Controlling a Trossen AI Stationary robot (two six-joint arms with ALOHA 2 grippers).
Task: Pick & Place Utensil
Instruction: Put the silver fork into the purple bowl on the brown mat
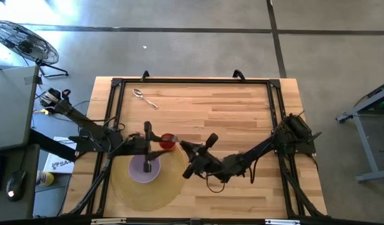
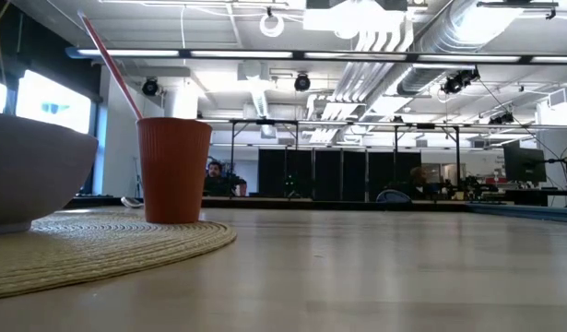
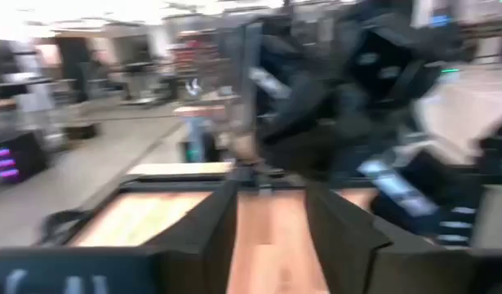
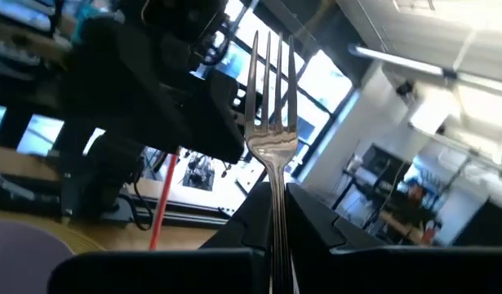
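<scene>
My right gripper is shut on a silver fork, just right of a red cup with a red straw. The cup stands on the far right part of a round woven placemat. A purple bowl sits on the mat's middle. My left gripper hovers open above the bowl, facing the right arm. A silver spoon lies flat on the table's far left part. My right gripper pinches the fork's handle between its two fingers, just below the head. The fork lies along the fingers, and its tines stick out past the fingertips toward the cup and the left arm. The fork is lifted clear of the table.
A black frame runs around the table's far, left and right sides. Bare wood lies across the table's far half and right of the mat. Beyond the table are a fan and a workshop room with a person far off.
</scene>
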